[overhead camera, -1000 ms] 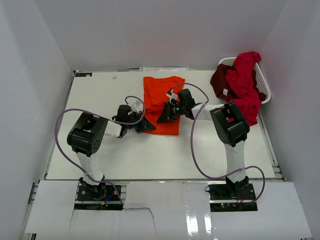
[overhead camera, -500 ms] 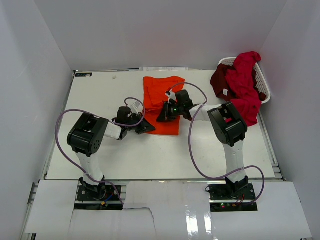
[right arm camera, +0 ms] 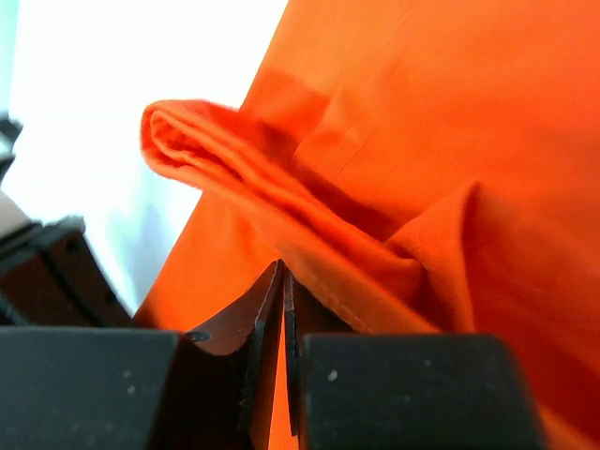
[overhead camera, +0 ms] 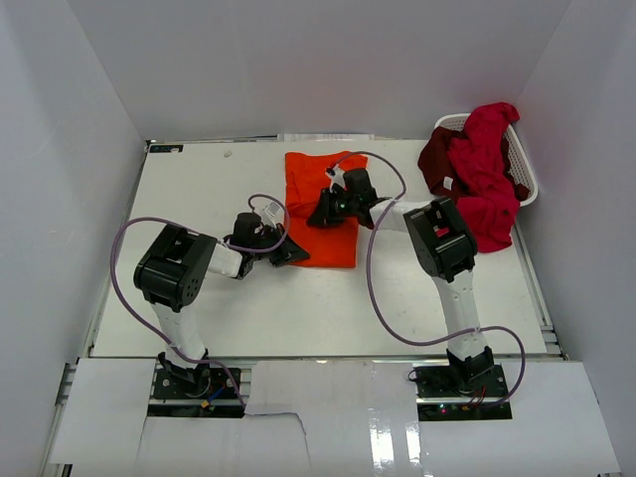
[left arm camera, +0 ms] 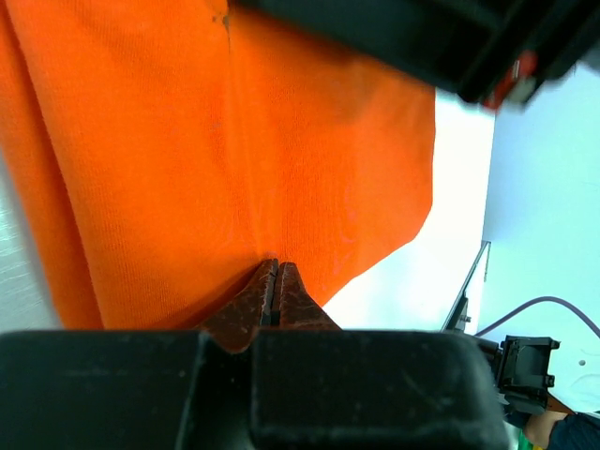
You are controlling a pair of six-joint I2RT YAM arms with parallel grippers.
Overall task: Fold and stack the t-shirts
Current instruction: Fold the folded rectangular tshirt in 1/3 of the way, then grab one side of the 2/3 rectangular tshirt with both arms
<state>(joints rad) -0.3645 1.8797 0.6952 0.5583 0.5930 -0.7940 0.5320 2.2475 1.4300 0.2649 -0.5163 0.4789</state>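
1. Two robot arms reach across a white table (overhead camera: 199,308) to an orange t-shirt (overhead camera: 303,179). It lies at the table's middle and looks already narrowed into a long strip.
2. The left gripper (overhead camera: 288,253) is at the shirt's near left corner. Its wrist view shows the jaws pressed together on orange cloth, with a crease running away from the tips.
3. The right gripper (overhead camera: 320,213) is over the shirt's middle, and its jaws are closed too. Its wrist view shows a rolled fold of orange cloth bunched at the tips.
4. A crimson t-shirt (overhead camera: 487,149) and a maroon t-shirt (overhead camera: 435,159) are heaped over a white laundry basket (overhead camera: 525,171) at the far right. They are well apart from the orange one and not yet folded.
5. Both pinches look thin, so the cloth could slip free partway through a fold.
6. The grippers hold different parts of the strip. Uneven pulling could twist it or drag the whole shirt across the table.
7. The bunched roll at the right fingertips could land crooked and leave a lumpy fold that stacks badly.
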